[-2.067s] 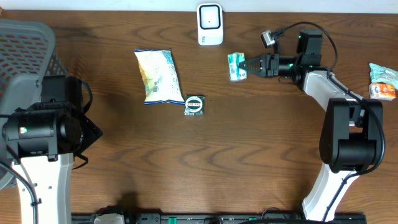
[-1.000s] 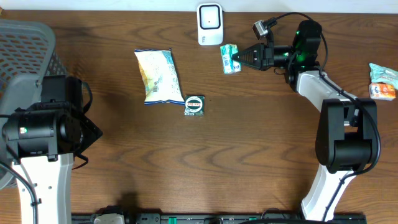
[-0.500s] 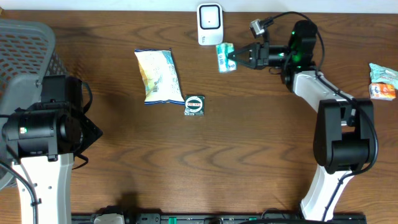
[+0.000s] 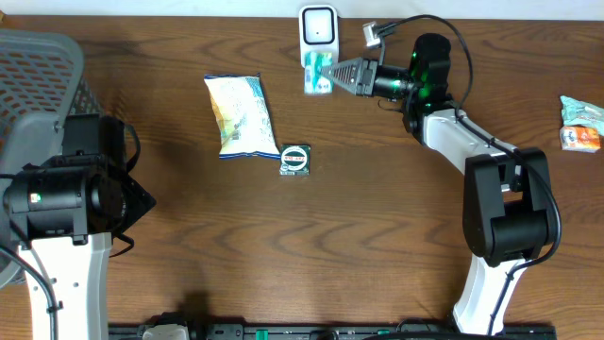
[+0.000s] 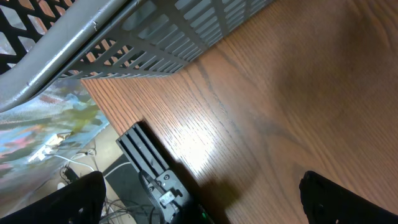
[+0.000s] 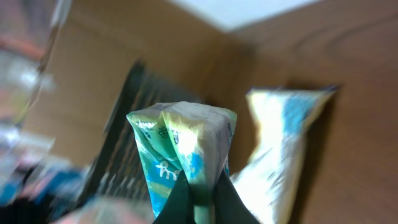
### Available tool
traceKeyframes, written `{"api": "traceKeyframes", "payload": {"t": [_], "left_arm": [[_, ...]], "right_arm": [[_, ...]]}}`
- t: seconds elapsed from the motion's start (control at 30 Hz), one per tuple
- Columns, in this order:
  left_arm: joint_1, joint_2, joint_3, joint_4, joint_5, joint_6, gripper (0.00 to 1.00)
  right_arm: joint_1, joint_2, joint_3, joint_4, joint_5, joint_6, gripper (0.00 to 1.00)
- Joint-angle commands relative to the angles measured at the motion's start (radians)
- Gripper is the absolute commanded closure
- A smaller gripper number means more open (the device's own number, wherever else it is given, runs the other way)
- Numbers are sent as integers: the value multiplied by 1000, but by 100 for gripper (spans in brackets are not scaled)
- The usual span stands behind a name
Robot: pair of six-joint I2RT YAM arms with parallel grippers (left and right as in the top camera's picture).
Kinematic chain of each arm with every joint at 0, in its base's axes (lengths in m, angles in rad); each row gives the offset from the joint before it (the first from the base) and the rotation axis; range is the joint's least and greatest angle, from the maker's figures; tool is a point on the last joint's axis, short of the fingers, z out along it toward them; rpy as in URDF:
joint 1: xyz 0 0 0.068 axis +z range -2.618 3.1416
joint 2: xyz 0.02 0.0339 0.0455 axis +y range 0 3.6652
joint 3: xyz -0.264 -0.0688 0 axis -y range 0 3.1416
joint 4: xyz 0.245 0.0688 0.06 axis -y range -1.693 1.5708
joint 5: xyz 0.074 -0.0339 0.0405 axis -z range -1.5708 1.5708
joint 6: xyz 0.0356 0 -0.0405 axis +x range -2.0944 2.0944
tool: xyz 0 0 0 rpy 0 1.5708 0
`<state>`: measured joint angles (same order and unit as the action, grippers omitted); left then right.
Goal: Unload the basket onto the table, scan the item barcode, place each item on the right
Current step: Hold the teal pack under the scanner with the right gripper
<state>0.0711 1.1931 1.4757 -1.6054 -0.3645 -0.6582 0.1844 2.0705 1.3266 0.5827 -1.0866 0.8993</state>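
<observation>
Item: green packet against the scanner, 12 o'clock on the worktop
Right jaws: pinching the packet's edge
Left jaws: spread, idle
Risk: your edge pinch could let it twist, hiding the barcode

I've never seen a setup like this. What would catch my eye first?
The right hand pinches a small green packet just in front of the white scanner at the table's far edge. To the left of them lies a pale snack bag, and a grey mesh basket fills the far left corner.
</observation>
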Motion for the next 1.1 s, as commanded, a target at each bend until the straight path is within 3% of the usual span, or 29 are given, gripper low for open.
{"api": "traceKeyframes", "payload": {"t": [0.0, 0.1, 0.2, 0.3, 0.43, 0.67, 0.93, 1.07], "left_arm": [[4, -4, 1, -6, -3, -13, 2], [4, -4, 1, -6, -3, -13, 2], [4, -4, 1, -6, -3, -13, 2], [4, -4, 1, -6, -3, -13, 2], [4, -4, 1, -6, -3, -13, 2], [4, -4, 1, -6, -3, -13, 2], [4, -4, 1, -6, -3, -13, 2], [4, -4, 1, -6, -3, -13, 2]], "right_arm": [[-6, -4, 48, -35, 238, -91, 98], [-11, -4, 117, -219, 308, -209, 98], [-11, -4, 240, -565, 450, -438, 98], [7, -4, 394, -935, 738, -675, 99], [67, -4, 553, -1221, 1117, -913, 99], [209, 6, 546, -1333, 1555, -1103, 99], [307, 62, 498, -1310, 1688, -1118, 99], [322, 75, 498, -1201, 1724, -1177, 99]]}}
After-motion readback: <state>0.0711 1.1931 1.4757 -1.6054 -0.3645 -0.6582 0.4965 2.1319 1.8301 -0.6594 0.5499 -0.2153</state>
